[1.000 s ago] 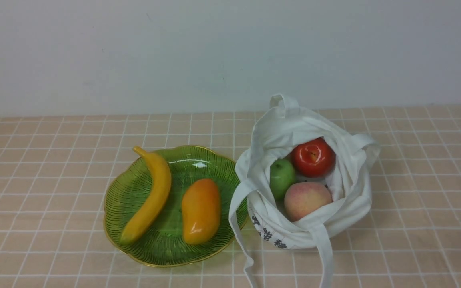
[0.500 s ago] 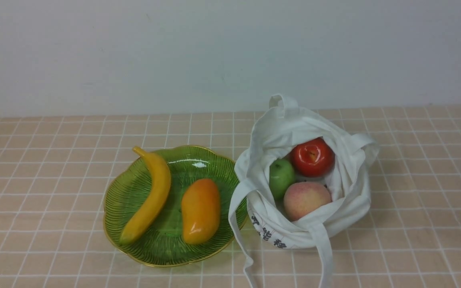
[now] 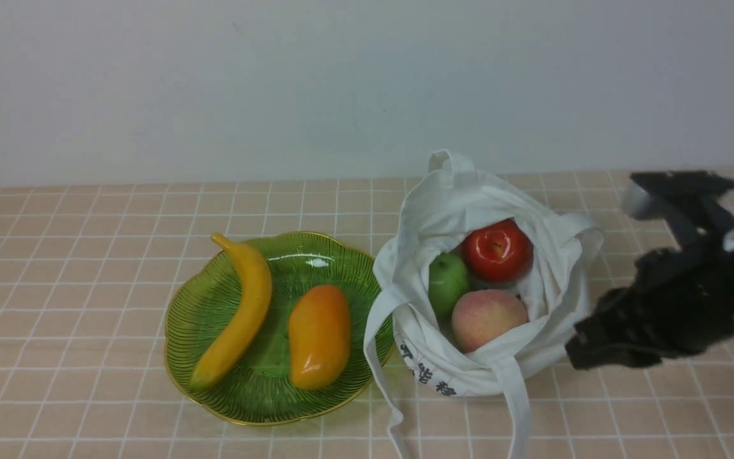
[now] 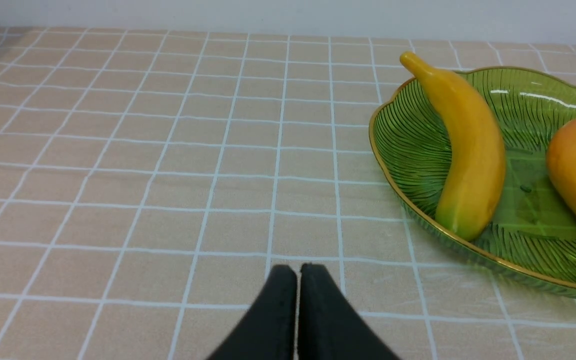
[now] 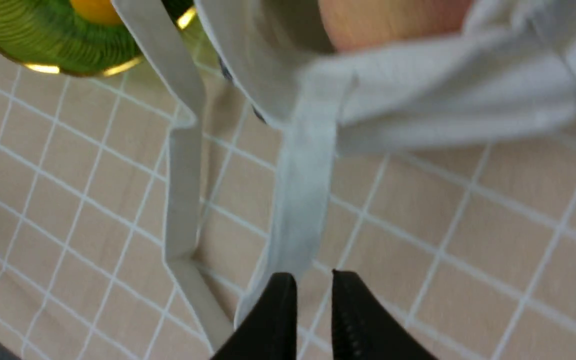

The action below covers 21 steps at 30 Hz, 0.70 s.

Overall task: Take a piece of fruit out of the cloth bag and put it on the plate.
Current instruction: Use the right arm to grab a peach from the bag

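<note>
Beige cloth with a white grid covers the tabletop [image 3: 86,268], with a plain pale wall [image 3: 341,83] behind it. Upon it, slightly right of centre in the front view, a pinkish-yellow peach [image 3: 488,319] lies inside the open mouth of a white cloth bag [image 3: 548,354]. Beside the peach in the bag are a green apple [image 3: 448,284] and a glossy red apple [image 3: 498,250], the red one farther back. One fabric strap [image 3: 511,389] runs from the bag's near edge toward the viewer. To the bag's left, close against it, is a green ribbed plate [image 3: 278,408] with a gold scalloped rim, holding a yellow banana [image 3: 239,312] and an orange mango [image 3: 320,338].

Near the right side of the bag, blurred, is the black right gripper [image 5: 314,277]. Its two fingertips stand a little apart, with a narrow gap and nothing between them. The left gripper [image 4: 299,270] has its fingertips pressed nearly together, holding nothing, away from the bag.

The peach is ungrasped and still has to be lifted out and set on the plate, so the task appears to be at its approach stage. The right gripper would likely need to spread wider and come over the peach without catching the bag's folds or strap.
</note>
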Motion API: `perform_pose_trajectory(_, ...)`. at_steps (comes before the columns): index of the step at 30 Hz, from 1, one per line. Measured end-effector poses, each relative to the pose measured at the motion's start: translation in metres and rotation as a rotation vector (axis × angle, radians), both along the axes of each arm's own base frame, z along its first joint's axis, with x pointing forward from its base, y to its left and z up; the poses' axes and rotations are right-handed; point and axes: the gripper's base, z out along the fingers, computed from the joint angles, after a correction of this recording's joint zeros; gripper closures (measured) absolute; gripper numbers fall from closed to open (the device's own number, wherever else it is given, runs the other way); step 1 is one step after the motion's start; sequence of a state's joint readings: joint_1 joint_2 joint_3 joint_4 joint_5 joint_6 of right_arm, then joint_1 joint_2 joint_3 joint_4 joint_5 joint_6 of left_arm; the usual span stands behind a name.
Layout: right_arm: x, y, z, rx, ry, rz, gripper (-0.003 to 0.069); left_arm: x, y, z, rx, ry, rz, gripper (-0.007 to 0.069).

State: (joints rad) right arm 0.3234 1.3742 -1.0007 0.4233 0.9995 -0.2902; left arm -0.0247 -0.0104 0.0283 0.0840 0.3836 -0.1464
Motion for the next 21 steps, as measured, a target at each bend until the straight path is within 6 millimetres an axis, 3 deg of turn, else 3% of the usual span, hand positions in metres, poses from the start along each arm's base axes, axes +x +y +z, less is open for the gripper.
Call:
perform_pose_trajectory(2, 0.021, 0.021, 0.004, -0.041, -0.043, 0.037, 0.0496, 0.0, 0.0, 0.0, 0.0, 0.0, 0.0, 0.0632)
perform_pose_trajectory(7, 0.057, 0.046, -0.001, -0.124, -0.091, 0.053, 0.0372, 0.0, 0.0, 0.0, 0.0, 0.0, 0.0, 0.0632)
perform_pose_trajectory(11, 0.08, 0.056, -0.016, -0.162, -0.074, 0.034, 0.0214, 0.0, 0.0, 0.0, 0.0, 0.0, 0.0, 0.0632)
perform_pose_trajectory(12, 0.08, 0.057, -0.016, -0.161, -0.077, 0.034, 0.0205, 0.0, 0.0, 0.0, 0.0, 0.0, 0.0, 0.0632)
perform_pose_trajectory(13, 0.086, 0.06, -0.025, -0.173, -0.059, 0.031, 0.0127, 0.0, 0.0, 0.0, 0.0, 0.0, 0.0, 0.0632)
perform_pose_trajectory(16, 0.095, 0.063, -0.042, -0.196, -0.035, 0.017, 0.0028, 0.0, 0.0, 0.0, 0.0, 0.0, 0.0, 0.0632)
perform_pose_trajectory(21, 0.106, 0.063, -0.071, -0.253, 0.002, -0.021, -0.0029, 0.0, 0.0, 0.0, 0.0, 0.0, 0.0, 0.0632)
